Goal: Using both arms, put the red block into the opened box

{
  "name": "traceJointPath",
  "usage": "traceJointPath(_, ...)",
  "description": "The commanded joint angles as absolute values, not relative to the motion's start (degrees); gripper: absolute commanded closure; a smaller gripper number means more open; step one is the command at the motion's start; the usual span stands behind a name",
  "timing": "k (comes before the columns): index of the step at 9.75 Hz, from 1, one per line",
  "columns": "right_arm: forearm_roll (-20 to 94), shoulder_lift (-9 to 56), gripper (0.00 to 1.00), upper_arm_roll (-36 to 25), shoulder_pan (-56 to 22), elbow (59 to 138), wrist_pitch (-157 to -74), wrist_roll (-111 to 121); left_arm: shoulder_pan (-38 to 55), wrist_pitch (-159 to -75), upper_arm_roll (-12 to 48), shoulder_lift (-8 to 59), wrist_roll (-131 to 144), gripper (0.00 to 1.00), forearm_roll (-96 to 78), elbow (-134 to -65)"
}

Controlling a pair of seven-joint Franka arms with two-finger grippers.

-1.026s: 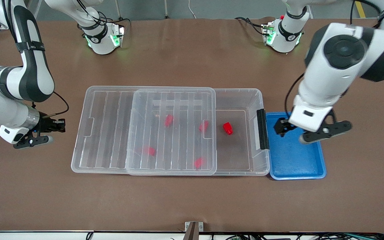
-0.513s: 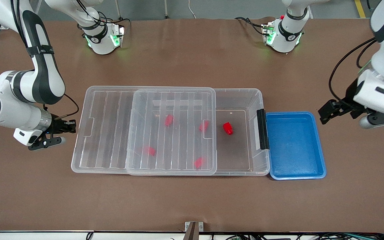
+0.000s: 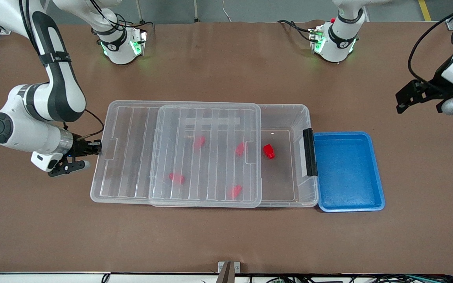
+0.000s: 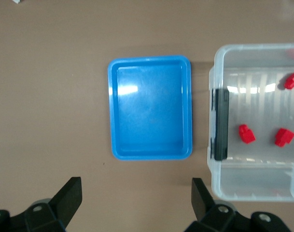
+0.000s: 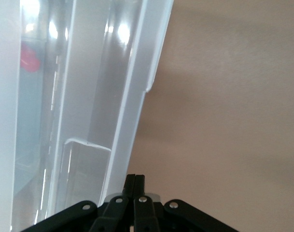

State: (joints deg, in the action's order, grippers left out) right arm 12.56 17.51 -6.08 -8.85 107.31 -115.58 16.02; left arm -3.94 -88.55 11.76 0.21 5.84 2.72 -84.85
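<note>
The opened box (image 3: pixel 302 114) is a clear bin with a black clasp (image 3: pixel 310 152). Its ribbed lid (image 3: pixel 132 157) lies slid toward the right arm's end and covers most of the box. One red block (image 3: pixel 268 151) lies uncovered on the box floor. Several more show through the lid, such as a red block (image 3: pixel 176 178). My right gripper (image 3: pixel 97 147) is shut, its tips against the lid's short edge (image 5: pixel 132 121). My left gripper (image 3: pixel 407 96) hangs open and empty over the table at the left arm's end. Its wrist view shows the box (image 4: pixel 255 193) and red blocks (image 4: pixel 246 134).
A blue tray (image 3: pixel 376 173) sits against the box's clasp end, toward the left arm's end of the table, and shows as a blue tray (image 4: pixel 113 116) in the left wrist view. Brown table surrounds the box.
My right gripper moved in against the lid and slid it a little toward the left arm's end. My left gripper rose from over the blue tray and moved out toward its end of the table.
</note>
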Motion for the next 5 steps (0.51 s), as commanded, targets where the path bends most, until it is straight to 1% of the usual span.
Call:
traceJointPath(1,14.94,19.5,1.0,-3.53,-8.44,103.99,-113.38,12.15,-1.16,-88.51,7.32,-5.96,4.49,0.0,0.71,-93.94)
traceJointPath(2,14.94,19.69,1.0,-1.78,-8.44,103.28,-113.47,9.17,1.03,-88.07,4.6,-7.11,4.05,0.0,0.36,-95.26)
traceJointPath(5,14.94,21.35,1.0,1.49,-8.53,102.04,-113.55,5.02,1.49,-87.1,4.83,-6.86,3.87,0.0,0.53,-94.57)
